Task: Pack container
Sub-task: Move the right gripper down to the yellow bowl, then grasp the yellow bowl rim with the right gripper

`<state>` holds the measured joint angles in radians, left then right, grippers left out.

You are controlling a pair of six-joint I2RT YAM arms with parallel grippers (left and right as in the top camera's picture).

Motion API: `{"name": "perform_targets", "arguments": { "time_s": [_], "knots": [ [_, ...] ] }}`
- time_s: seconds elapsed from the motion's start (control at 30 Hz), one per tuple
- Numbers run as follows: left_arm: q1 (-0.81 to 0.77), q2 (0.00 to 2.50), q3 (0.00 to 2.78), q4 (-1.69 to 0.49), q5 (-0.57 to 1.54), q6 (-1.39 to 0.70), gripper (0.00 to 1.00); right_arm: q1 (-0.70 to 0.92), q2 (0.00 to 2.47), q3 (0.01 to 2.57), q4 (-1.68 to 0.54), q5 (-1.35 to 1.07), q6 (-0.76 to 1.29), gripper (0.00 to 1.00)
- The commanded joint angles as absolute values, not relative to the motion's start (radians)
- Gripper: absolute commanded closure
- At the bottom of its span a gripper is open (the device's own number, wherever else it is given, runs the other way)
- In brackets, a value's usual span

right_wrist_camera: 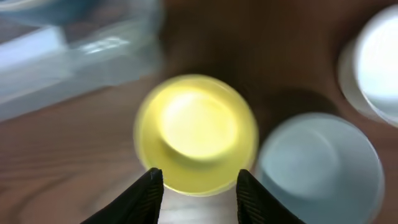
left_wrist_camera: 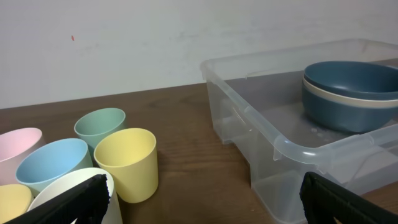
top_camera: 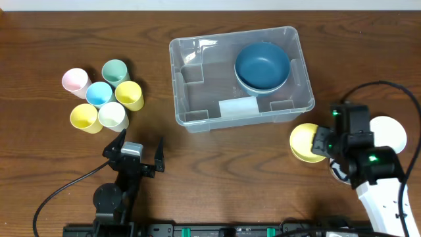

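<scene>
The clear container [top_camera: 176,79] stands at the table's middle back, with dark blue bowls [top_camera: 262,66] stacked in its right end. In the left wrist view its near rim [left_wrist_camera: 292,146] and the blue bowls [left_wrist_camera: 351,93] show on the right. My right gripper [top_camera: 327,141] hovers over a yellow bowl [top_camera: 304,141] on the table right of the container. In the right wrist view the fingers [right_wrist_camera: 199,177] stand apart above the near rim of the yellow bowl [right_wrist_camera: 196,130], holding nothing. My left gripper [top_camera: 141,136] is wide open and empty near the front left [left_wrist_camera: 211,202].
Several pastel cups [top_camera: 105,95] cluster at the left; a yellow cup [left_wrist_camera: 127,162] and a white cup [left_wrist_camera: 62,190] sit just ahead of the left fingers. A pale bowl [right_wrist_camera: 320,165] and a white bowl [right_wrist_camera: 376,68] lie right of the yellow bowl. Cables trail at the front.
</scene>
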<state>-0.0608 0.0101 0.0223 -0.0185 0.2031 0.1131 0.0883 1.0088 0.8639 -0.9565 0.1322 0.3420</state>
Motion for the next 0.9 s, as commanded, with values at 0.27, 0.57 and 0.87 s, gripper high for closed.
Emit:
{"name": "perform_targets", "arguments": {
  "time_s": [0.27,0.57,0.87],
  "knots": [
    [-0.063,0.004,0.004,-0.052,0.218,0.131,0.02,0.013,1.063,0.866,-1.065,0.006,0.598,0.59],
    [-0.063,0.004,0.004,-0.052,0.217,0.131,0.02,0.021,1.16,0.798,-0.968,-0.026,0.76,0.62],
    [-0.063,0.004,0.004,-0.052,0.218,0.131,0.02,0.021,1.268,0.72,-0.823,-0.078,0.868,0.64]
  ]
}}
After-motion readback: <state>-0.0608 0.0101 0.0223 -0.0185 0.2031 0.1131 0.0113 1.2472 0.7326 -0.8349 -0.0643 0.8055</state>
